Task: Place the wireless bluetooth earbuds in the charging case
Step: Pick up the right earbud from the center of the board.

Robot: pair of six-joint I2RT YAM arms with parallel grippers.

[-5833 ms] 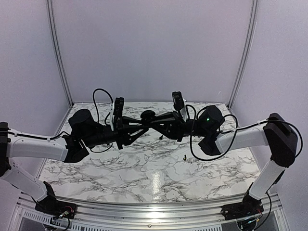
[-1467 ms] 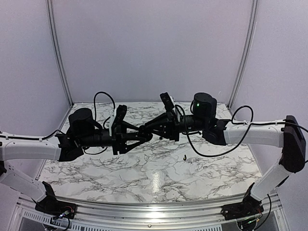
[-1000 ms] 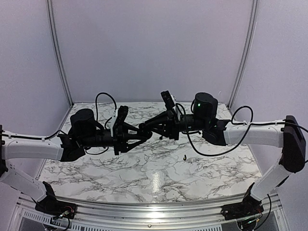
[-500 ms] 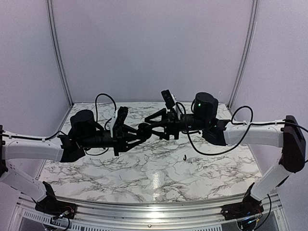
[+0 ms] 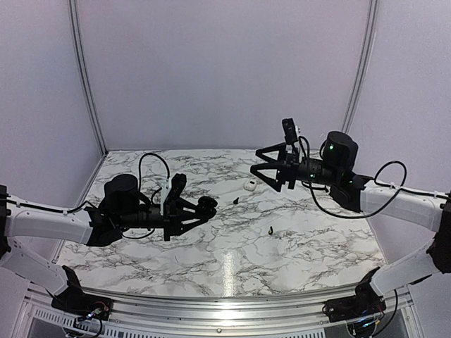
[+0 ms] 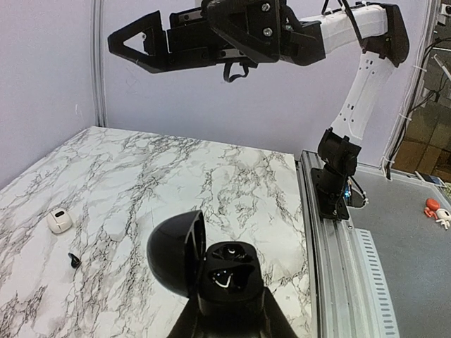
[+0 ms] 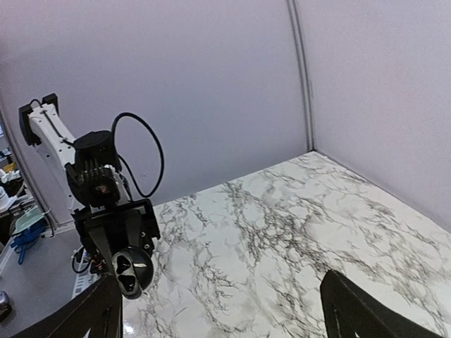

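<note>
My left gripper (image 5: 203,207) is shut on the black charging case (image 6: 227,276) and holds it above the table, left of centre. Its lid (image 6: 175,255) stands open to the back, and the two dark wells face up. One tiny black earbud (image 5: 235,201) lies on the marble just right of the case; the left wrist view shows this earbud (image 6: 72,260) too. A hook-shaped earbud (image 5: 271,230) lies nearer the front. My right gripper (image 5: 256,160) hangs high at the back right, open and holding nothing. The right wrist view shows the case (image 7: 131,272) far off.
A small white rounded object (image 5: 250,185) rests on the marble table (image 5: 211,260) near the middle, and the left wrist view has the same white object (image 6: 59,220). Grey walls close the back and sides. A metal rail (image 5: 211,310) runs along the front edge.
My right gripper has opened wide and drawn back and to the right, away from the case. The left gripper has sunk a little with the case. The white object and one earbud are now uncovered.
</note>
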